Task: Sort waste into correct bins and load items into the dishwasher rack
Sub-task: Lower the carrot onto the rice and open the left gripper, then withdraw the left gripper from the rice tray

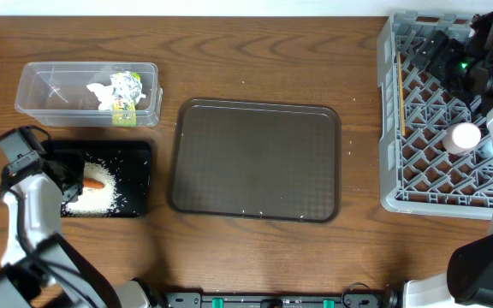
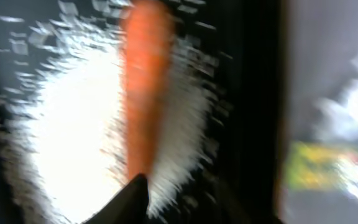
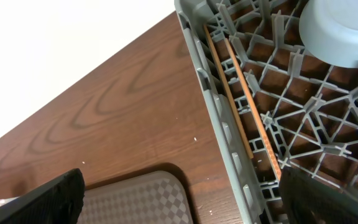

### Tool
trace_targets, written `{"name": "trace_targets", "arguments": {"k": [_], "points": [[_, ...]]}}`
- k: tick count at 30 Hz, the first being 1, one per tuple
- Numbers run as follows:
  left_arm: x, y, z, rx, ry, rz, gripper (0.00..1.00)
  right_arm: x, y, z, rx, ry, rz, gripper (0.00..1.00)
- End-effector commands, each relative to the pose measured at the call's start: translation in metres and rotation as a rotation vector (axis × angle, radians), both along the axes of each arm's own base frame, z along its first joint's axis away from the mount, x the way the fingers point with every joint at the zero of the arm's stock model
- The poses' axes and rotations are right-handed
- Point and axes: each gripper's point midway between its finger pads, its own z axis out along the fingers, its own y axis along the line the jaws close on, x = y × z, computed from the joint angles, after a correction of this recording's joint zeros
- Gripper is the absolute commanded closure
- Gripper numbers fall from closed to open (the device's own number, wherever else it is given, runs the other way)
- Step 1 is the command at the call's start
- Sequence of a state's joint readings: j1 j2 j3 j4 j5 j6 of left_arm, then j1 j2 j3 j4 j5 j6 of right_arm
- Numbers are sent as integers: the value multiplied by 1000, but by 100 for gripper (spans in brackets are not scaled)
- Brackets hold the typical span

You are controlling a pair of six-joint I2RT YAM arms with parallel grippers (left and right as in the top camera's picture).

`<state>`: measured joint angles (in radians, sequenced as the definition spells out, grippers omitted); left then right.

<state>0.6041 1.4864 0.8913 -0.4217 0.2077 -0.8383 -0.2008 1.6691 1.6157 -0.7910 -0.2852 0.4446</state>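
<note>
An orange carrot (image 1: 95, 182) lies on a pile of white rice (image 1: 92, 198) in the black tray (image 1: 141, 154). My left gripper (image 1: 68, 181) hovers low over the carrot (image 2: 145, 81) and rice (image 2: 67, 137), its fingers apart and empty; the view is blurred. The clear tub (image 1: 41, 81) holds the white tissue (image 1: 101, 91) and the yellow-green wrapper (image 1: 127, 96). The grey rack (image 1: 389, 120) holds the wooden chopsticks (image 3: 241, 99) along its left wall and a small white cup (image 1: 465, 137). My right gripper (image 3: 185, 199) is open and empty above the rack's left wall (image 3: 229, 143).
The large brown serving tray (image 1: 255, 162) lies bare in the middle of the wooden table, with its corner in the right wrist view (image 3: 142, 199). The black tray sits just in front of the clear tub. The rack stands at the table's right edge.
</note>
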Motion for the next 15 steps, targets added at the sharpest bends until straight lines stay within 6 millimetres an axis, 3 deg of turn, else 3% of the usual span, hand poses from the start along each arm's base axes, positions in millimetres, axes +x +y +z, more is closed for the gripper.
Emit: {"name": "trace_targets", "arguments": {"k": [1, 2, 9, 15], "points": [[15, -26, 33, -43, -149, -156, 24, 1, -2, 0, 12, 1, -10, 1], [17, -33, 42, -55, -188, -184, 6, 1, -2, 0, 12, 1, -10, 1], [22, -79, 99, -32, -411, -500, 2, 1, -2, 0, 13, 1, -9, 1], [-15, -109, 121, 16, -412, -620, 1, 1, -2, 0, 12, 1, -9, 1]]}}
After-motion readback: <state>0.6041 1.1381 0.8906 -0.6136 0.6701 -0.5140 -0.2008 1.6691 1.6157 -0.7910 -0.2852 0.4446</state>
